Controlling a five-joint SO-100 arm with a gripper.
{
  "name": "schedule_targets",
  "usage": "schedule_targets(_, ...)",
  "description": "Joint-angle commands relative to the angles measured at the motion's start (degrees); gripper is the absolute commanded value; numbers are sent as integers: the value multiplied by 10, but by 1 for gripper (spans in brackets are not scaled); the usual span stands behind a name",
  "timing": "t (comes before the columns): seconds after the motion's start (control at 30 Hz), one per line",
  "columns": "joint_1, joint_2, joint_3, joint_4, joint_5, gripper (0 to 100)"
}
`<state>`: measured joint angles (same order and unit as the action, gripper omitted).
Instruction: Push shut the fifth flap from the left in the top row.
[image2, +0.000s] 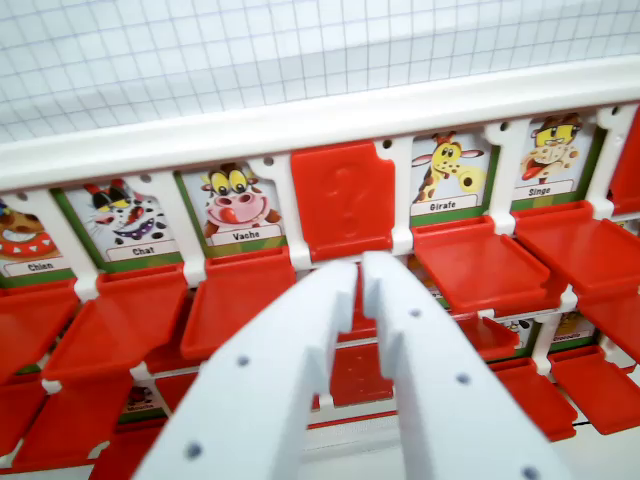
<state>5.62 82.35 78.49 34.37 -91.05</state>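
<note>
Glossy red plastic flaps, a matt white plastic gripper, paper picture cards.

The claw hides the lower flaps; the "Chien" card is cropped at the left.

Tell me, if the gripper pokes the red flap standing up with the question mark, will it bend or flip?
The upright red plastic flap with the question mark looks stiff and thin, so it probably won't bend. Its neighbours, like the lowered red flap under the giraffe card, lie down, so it likely swings. It seems light, needing only a nudge from the white gripper.
</note>
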Motion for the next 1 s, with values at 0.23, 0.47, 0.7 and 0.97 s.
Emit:
schedule_targets(0.23, 8, 247, 41, 113, -34, 0)
schedule_targets(0.47, 2, 313, 58, 161, -27, 0)
schedule_targets(0.7, -19, 378, 110, 193, -25, 0)
schedule_targets(0.97, -30, 406, 133, 199, -23, 0)
